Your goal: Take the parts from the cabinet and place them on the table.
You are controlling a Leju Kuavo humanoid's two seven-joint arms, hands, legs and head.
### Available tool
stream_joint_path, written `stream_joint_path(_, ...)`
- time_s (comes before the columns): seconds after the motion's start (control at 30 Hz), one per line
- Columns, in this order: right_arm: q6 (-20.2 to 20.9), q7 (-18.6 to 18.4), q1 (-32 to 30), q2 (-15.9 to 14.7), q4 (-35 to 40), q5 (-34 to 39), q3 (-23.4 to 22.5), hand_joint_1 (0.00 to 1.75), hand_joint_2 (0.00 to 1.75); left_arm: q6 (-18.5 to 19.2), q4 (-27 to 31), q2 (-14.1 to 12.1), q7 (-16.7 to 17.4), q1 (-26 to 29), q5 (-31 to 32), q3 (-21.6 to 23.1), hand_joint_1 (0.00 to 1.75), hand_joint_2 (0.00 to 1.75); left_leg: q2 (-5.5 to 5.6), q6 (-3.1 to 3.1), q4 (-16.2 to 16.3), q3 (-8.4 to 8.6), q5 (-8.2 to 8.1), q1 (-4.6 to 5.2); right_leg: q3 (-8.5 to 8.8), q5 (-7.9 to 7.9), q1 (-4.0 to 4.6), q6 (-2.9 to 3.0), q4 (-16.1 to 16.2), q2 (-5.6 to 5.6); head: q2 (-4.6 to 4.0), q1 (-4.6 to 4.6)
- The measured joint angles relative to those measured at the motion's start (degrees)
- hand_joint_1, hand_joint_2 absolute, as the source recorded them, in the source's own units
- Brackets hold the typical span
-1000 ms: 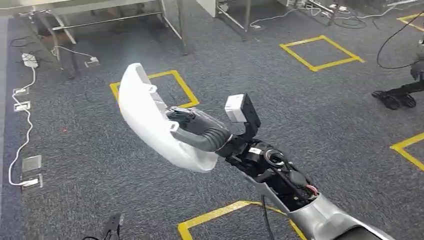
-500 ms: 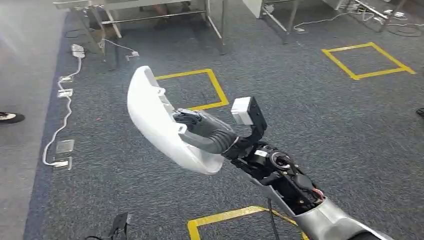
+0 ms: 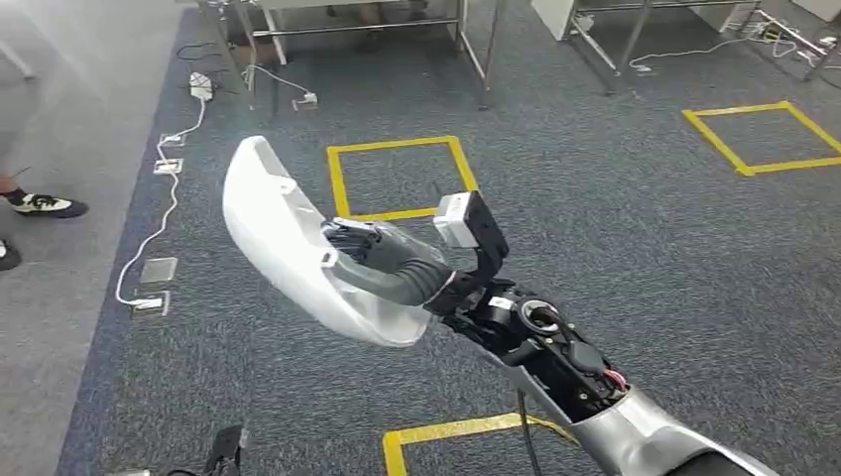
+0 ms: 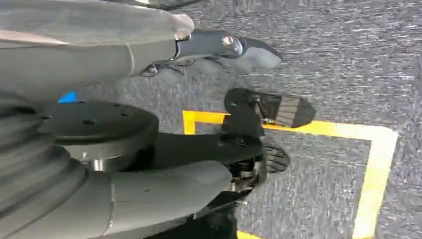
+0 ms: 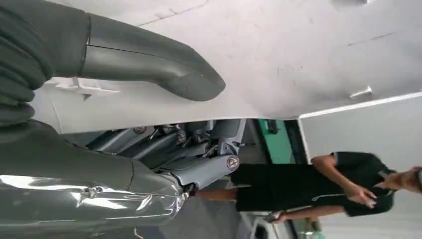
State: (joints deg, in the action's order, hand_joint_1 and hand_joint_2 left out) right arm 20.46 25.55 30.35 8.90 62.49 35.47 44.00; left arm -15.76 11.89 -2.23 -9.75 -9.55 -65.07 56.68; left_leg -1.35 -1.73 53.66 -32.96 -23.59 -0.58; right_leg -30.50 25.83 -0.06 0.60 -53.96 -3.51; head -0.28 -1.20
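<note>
Grey carpet floor (image 3: 645,248) marked with yellow tape squares (image 3: 397,178), metal table legs (image 3: 476,50) at the far side.

The right hand (image 3: 382,263) holds a large curved white part (image 3: 288,248) in the air above the carpet, thumb over its inner face and fingers curled on its edge. The left hand (image 4: 239,129) hangs over the floor, fingers apart and holding nothing. A white cable (image 3: 164,213) runs along the carpet's edge; a person (image 5: 318,184) in dark clothes stands nearby.

Right arm (image 3: 595,397) was extended forward and leftward from lower right, silver forearm shell and exposed wrist parts seen. Right hand (image 3: 382,260) was closed around edge of white curved part (image 3: 288,248), thumb (image 5: 149,64) pressed on its surface. Left hand (image 4: 239,144) was hung downward, dark fingers (image 4: 291,110) held apart, nothing gripped.
</note>
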Motion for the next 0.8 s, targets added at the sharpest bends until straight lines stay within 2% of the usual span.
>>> stream_joint_path(0.17, -0.85, 0.11, 0.02, 0.00, -0.87, -0.20, 0.17, 1.75, 1.75, 0.00, 0.00, 0.02, 0.00, -0.02, 0.00, 0.00, 0.00, 1.75, -0.01, 0.46, 0.07, 0.00, -0.14, 0.19, 0.23, -0.25, -0.17, -0.74, 0.50, 0.03, 0.00, 0.31)
stream_joint_path(0.23, -0.85, 0.18, 0.02, 0.00, -1.23, -0.22, 0.20, 1.75, 1.75, 0.00, 0.00, 0.00, 0.00, -0.01, 0.02, 0.00, 0.00, 1.75, 0.00, 0.55, 0.10, 0.00, -0.18, 0.27, 0.26, -0.30, -0.32, -1.57, 0.62, 0.04, 0.00, 0.35)
stream_joint_path(0.27, -0.85, 0.18, 0.02, 0.00, -1.38, -0.22, 0.20, 1.75, 1.75, 0.00, 0.00, 0.00, 0.00, -0.01, 0.02, 0.00, 0.00, 1.75, 0.00, 0.58, 0.10, -0.02, -0.16, 0.30, 0.25, -0.33, -0.35, -1.73, 0.64, 0.05, 0.00, 0.35)
stream_joint_path(0.57, -0.42, 0.92, 0.01, 0.02, -2.82, -0.70, 0.26, 1.75, 1.75, -0.09, 0.00, -0.07, 0.20, -0.01, -0.15, 0.00, 0.00, 1.75, -0.02, 0.56, 0.08, 0.00, -0.15, 0.21, 0.25, -0.24, -0.26, -1.89, 0.61, 0.07, 0.00, 0.39)
stream_joint_path(0.8, 0.11, 1.18, 0.00, 0.48, -3.54, -0.98, 0.35, 1.75, 1.75, -0.42, 0.00, -0.42, 1.20, 0.17, -0.15, 0.00, 0.00, 1.75, -0.05, 1.05, 0.31, -0.02, -0.50, 0.48, 0.36, -0.13, -0.52, -2.27, 0.68, -0.01, 0.00, 0.33)
